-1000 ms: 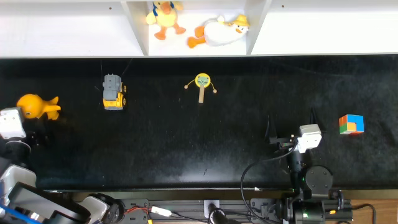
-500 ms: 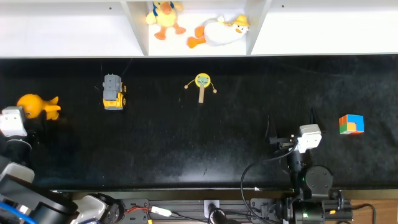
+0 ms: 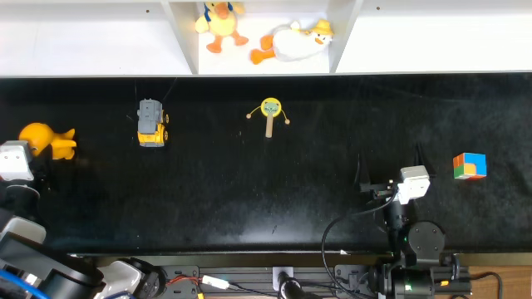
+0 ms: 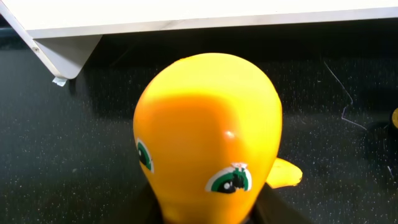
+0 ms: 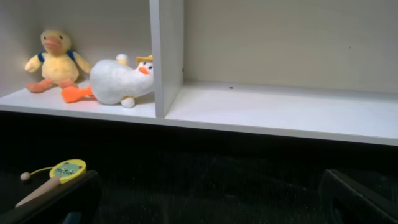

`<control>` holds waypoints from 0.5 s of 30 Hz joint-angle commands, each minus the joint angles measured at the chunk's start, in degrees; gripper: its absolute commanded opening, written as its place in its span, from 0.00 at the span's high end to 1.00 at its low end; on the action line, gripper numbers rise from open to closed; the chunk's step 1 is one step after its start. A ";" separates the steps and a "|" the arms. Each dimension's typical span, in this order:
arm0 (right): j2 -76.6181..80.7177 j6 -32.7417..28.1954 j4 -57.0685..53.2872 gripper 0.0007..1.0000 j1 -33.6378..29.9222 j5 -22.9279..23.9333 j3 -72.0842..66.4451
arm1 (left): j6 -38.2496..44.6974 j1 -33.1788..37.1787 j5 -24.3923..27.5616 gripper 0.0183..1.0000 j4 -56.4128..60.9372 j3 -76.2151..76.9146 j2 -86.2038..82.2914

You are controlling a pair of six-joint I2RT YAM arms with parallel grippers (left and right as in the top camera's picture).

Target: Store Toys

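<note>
duck (image 3: pixel 46 139) far left | truck (image 3: pixel 151 123) left of rattle (image 3: pixel 270 115) | cube (image 3: pixel 469 165) far right | shelf (image 3: pixel 183 37) behind

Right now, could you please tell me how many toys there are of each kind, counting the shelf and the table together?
Plush birds: 2 (yellow duck, white goose)
Orange duck: 1
Toy truck: 1
Rattle: 1
Cube: 1
Total: 6

orange duck toy (image 4: pixel 208 143), white shelf (image 4: pixel 186 15) above, black mat (image 4: pixel 62 155)
</note>
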 commanded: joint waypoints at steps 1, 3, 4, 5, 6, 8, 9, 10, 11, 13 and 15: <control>-0.52 0.22 0.24 0.00 -0.11 0.63 -0.74 | -2.19 0.37 2.69 0.72 1.70 0.98 0.26; -0.52 0.22 0.24 0.01 -0.11 0.63 -0.74 | -4.07 0.37 3.50 0.73 3.45 0.98 0.26; -0.52 0.22 0.24 0.01 -0.11 0.63 -0.74 | -5.40 0.37 3.58 0.75 4.59 1.01 0.26; -0.52 0.22 0.24 0.01 -0.11 0.63 -0.74 | -6.60 0.37 3.56 0.77 5.57 0.98 0.26; -0.52 0.22 0.24 0.00 -0.11 0.63 -0.74 | -7.85 0.37 3.54 0.81 6.60 1.01 0.26; -0.52 0.22 0.24 0.01 -0.11 0.63 -0.74 | -11.69 0.37 3.52 0.85 9.31 1.01 0.26; -0.52 0.22 0.24 0.00 -0.11 0.63 -0.74 | -13.90 0.37 3.50 0.88 10.86 1.01 0.26; -0.52 0.22 0.24 0.00 -0.11 0.63 -0.74 | -16.74 0.26 3.52 0.90 12.92 1.01 0.26; -0.52 0.22 0.24 0.00 -0.11 0.63 -0.74 | -19.28 0.09 3.50 0.94 14.95 1.01 0.26; -0.52 0.22 0.24 0.00 -0.11 0.63 -0.74 | -25.42 -0.72 3.10 0.98 19.74 1.01 0.26; -0.52 0.22 0.24 0.00 -0.11 0.63 -0.74 | -31.54 -2.40 0.44 0.98 23.80 1.16 0.26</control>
